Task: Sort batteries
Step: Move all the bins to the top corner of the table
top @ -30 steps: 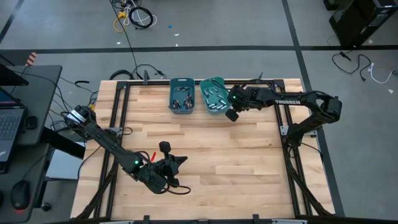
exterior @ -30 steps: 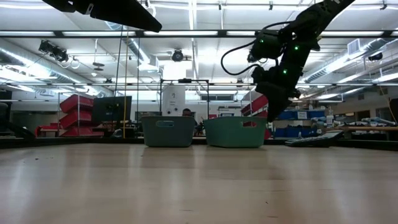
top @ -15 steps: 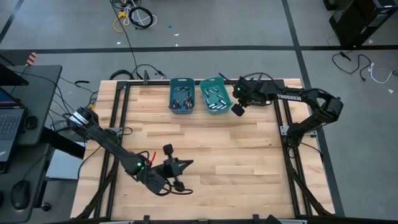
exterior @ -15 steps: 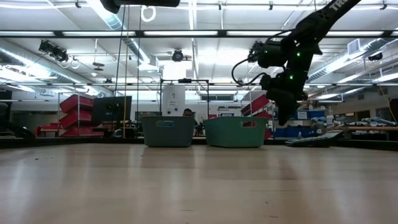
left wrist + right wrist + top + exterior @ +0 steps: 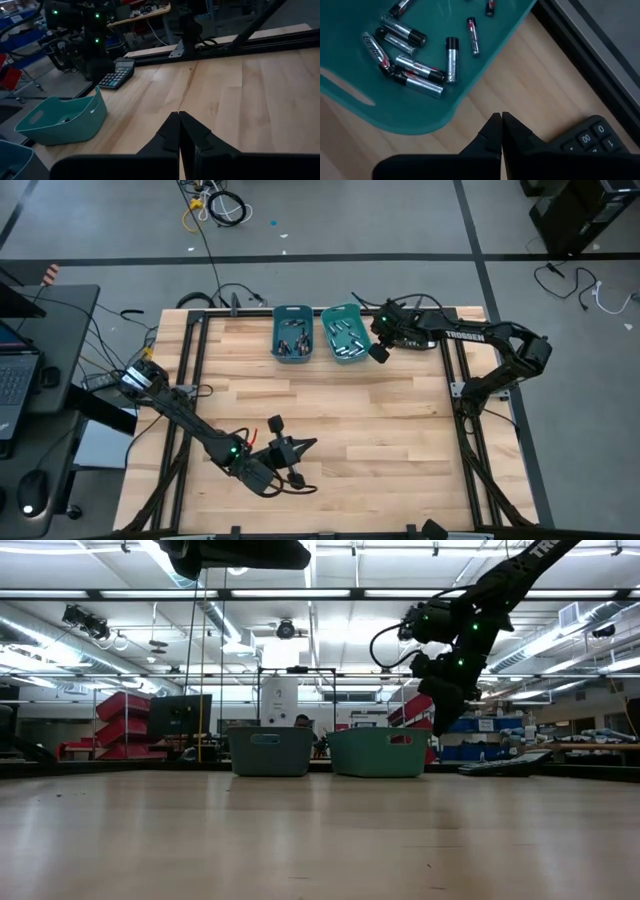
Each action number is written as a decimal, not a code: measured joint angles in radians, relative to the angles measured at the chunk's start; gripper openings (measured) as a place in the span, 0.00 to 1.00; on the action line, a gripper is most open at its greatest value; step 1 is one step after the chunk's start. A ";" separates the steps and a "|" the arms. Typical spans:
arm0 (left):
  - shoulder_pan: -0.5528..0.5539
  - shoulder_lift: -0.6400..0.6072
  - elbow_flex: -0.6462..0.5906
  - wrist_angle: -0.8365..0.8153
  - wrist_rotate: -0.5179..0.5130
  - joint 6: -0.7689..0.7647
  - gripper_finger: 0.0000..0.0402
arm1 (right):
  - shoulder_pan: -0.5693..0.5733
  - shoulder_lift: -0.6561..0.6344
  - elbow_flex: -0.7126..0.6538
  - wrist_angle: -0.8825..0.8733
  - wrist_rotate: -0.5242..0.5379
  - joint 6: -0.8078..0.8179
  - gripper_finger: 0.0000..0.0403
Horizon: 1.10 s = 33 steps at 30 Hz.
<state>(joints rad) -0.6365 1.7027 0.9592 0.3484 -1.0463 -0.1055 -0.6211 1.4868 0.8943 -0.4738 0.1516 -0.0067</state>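
We see two teal bins side by side at the upper middle of the high view, on the wooden counter (image 5: 380, 410). The left bin (image 5: 292, 333) is the darker teal; the right bin (image 5: 341, 332) is lighter. Both hold batteries. In the right wrist view the batteries (image 5: 412, 55) lie loose on the floor of the right bin, silver and black cells pointing in mixed directions, some touching. We count roughly nine there, though the frame edge cuts some off.

The right claw (image 5: 379, 353) sits just right of the right bin in the high view, above the counter. Its fingers are pressed together and hold nothing; its wrist view shows the tips meeting over bare wood beside the bin's rim. A black calculator (image 5: 592, 137) lies at the lower right of that view, near the claw.

The left claw (image 5: 296, 448) is at the lower middle of the high view, well apart from both bins. Its fingers are also pressed together, empty, over bare wood.

In the low view the right arm hangs beside the bins.
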 joint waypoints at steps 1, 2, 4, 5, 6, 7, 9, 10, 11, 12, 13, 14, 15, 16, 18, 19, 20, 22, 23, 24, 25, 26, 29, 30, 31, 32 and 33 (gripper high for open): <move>0.003 0.000 0.000 0.001 -0.001 0.000 0.00 | -0.003 0.000 0.000 0.003 0.000 -0.005 0.00; 0.007 0.000 0.000 0.000 -0.001 0.000 0.00 | -0.007 0.000 0.000 0.005 0.000 -0.009 0.00; 0.015 0.000 0.000 0.000 -0.001 0.010 0.00 | -0.016 0.000 0.000 0.007 0.000 -0.014 0.00; 0.017 0.000 0.000 0.001 -0.001 0.020 0.00 | -0.021 0.000 0.000 0.006 0.000 -0.015 0.00; 0.020 0.000 0.000 0.001 -0.002 0.021 0.00 | -0.026 0.000 0.000 0.004 0.000 -0.015 0.00; 0.022 0.000 0.000 -0.001 -0.002 0.022 0.00 | -0.031 0.000 0.000 0.000 0.000 -0.014 0.00; 0.027 0.000 0.000 0.000 -0.002 0.023 0.00 | -0.037 0.000 0.000 -0.012 0.000 -0.007 0.00; 0.028 0.000 0.000 0.000 -0.002 0.023 0.00 | -0.039 0.000 0.000 -0.019 0.000 0.000 0.00; 0.028 0.000 0.000 0.000 -0.002 0.023 0.00 | -0.040 0.000 0.000 -0.028 0.000 0.004 0.00; 0.028 0.000 0.000 0.000 -0.002 0.023 0.00 | -0.039 0.000 0.000 -0.038 -0.001 0.006 0.00; 0.028 0.000 0.000 -0.001 -0.002 0.023 0.00 | -0.039 0.000 0.000 -0.048 -0.009 0.011 0.00; 0.028 0.000 0.000 0.000 -0.002 0.023 0.00 | -0.039 0.000 0.000 -0.054 -0.016 0.014 0.00; 0.028 0.000 0.000 0.000 -0.002 0.023 0.00 | -0.039 0.000 0.000 -0.058 -0.020 0.022 0.00; 0.028 0.000 0.000 0.000 -0.002 0.023 0.00 | -0.039 0.000 0.000 -0.061 -0.022 0.028 0.00; 0.028 0.000 0.000 0.001 -0.001 0.023 0.00 | -0.039 0.000 0.000 -0.057 -0.023 0.038 0.00; 0.028 0.000 0.000 0.003 -0.002 0.023 0.00 | -0.039 0.000 0.000 -0.052 -0.023 0.039 0.00; 0.028 0.000 0.000 0.007 -0.002 0.023 0.00 | -0.039 0.000 0.000 -0.044 -0.023 0.039 0.00; 0.028 0.000 0.000 0.009 -0.001 0.023 0.00 | -0.039 0.000 0.000 -0.023 -0.023 0.041 0.00; 0.028 0.000 0.000 0.011 -0.001 0.023 0.00 | -0.039 0.000 0.000 -0.014 -0.023 0.041 0.00; 0.028 0.000 0.000 0.015 -0.001 0.023 0.00 | -0.036 0.000 0.000 -0.008 -0.025 0.041 0.00; 0.028 0.000 0.000 0.018 -0.001 0.023 0.00 | -0.034 0.000 0.000 -0.006 -0.037 0.040 0.00; 0.028 0.000 0.000 0.018 -0.002 0.023 0.00 | -0.030 0.000 0.000 -0.006 -0.052 0.038 0.00; 0.028 0.000 0.000 0.018 -0.001 0.023 0.00 | -0.013 0.000 0.000 -0.006 -0.076 0.040 0.00; 0.028 0.000 0.000 0.018 -0.001 0.023 0.00 | -0.007 0.000 0.000 -0.006 -0.078 0.040 0.00; 0.028 0.000 0.000 0.018 -0.001 0.023 0.00 | 0.000 0.000 0.000 -0.006 -0.078 0.040 0.00; 0.028 0.000 0.000 0.018 -0.001 0.023 0.00 | 0.008 0.000 0.000 -0.006 -0.078 0.041 0.00; 0.028 0.000 0.000 0.018 -0.001 0.023 0.00 | 0.017 0.000 0.000 -0.006 -0.078 0.044 0.00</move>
<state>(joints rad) -0.6083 1.7027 0.9592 0.3659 -1.0477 -0.0826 -0.6045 1.4868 0.8944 -0.4797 0.0734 0.0373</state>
